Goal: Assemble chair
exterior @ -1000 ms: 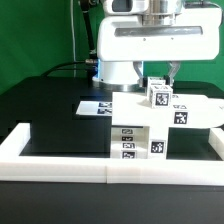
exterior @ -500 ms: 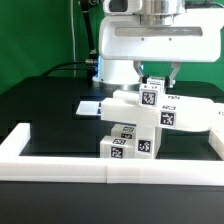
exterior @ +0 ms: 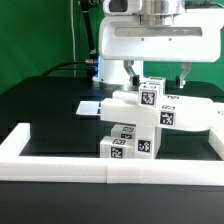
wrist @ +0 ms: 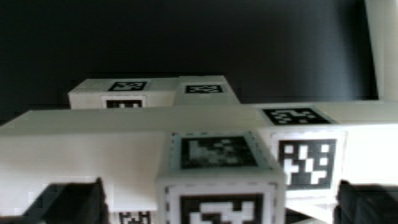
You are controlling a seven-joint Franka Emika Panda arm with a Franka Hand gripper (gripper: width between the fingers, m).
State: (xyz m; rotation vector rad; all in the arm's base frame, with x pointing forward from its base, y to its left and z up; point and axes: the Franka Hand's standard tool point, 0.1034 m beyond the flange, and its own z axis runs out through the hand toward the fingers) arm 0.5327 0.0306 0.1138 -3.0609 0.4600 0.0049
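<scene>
While the gripper (exterior: pixel 159 76) hangs spread and empty, the chair (exterior: pixel 145 122) stretches lengthwise toward the exterior view's right.

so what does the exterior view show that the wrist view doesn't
Only the exterior view shows the marker board on the black table, the green backdrop and the whole gripper, open above the chair. Only the wrist view shows the tags from directly above, with the dark fingertips flanking the small tagged cube. Both show the partly built white chair and its black-and-white tags.
</scene>
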